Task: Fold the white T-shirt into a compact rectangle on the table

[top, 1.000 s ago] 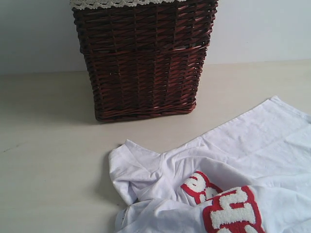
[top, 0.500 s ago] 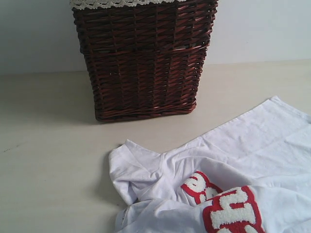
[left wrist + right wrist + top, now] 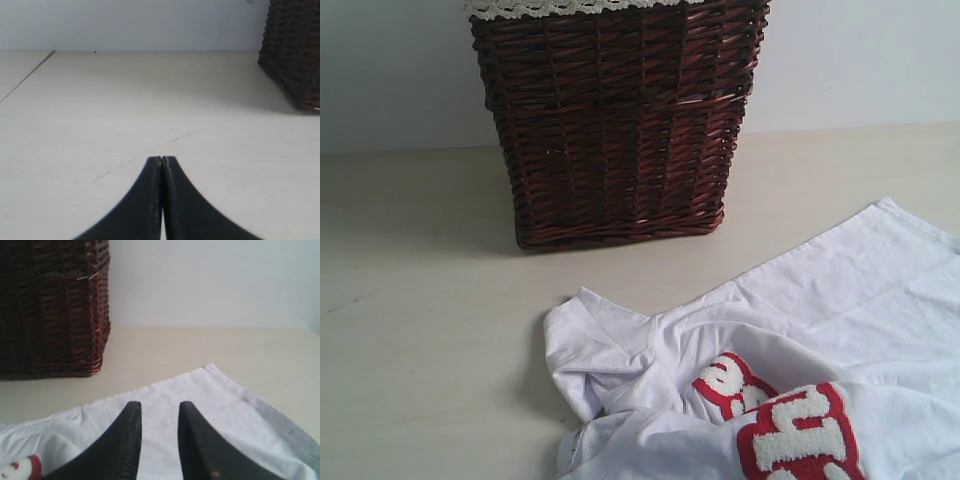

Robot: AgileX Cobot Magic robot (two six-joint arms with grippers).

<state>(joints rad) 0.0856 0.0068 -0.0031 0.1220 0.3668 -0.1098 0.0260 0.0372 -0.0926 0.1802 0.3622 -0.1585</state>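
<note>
On the left side, the left tool (image 3: 161, 167) has its two dark fingers pressed together, with nothing between them. It hangs over a bare part of the bench (image 3: 420, 300), which is pale beige and has some small dark marks. In the left wrist view a corner of the wicker basket (image 3: 620, 130) shows at the edge, well apart from this tool.

In the middle of the exterior view the basket stands upright on the bench, close to the light wall (image 3: 860, 60). It is dark brown-red, and a cream lace trim (image 3: 550, 8) runs along its top edge.

To the right of the basket and nearer to the camera, the white T-shirt (image 3: 840, 300) lies crumpled on the bench, apart from the basket. It is not folded flat: one part lies over another, and a red patch (image 3: 800, 435) with fuzzy white letters shows near the lower edge.

On the right, the right tool (image 3: 159, 410) has its fingers apart, above a smooth part of the shirt near its hem. The fingers do not touch the cloth.
</note>
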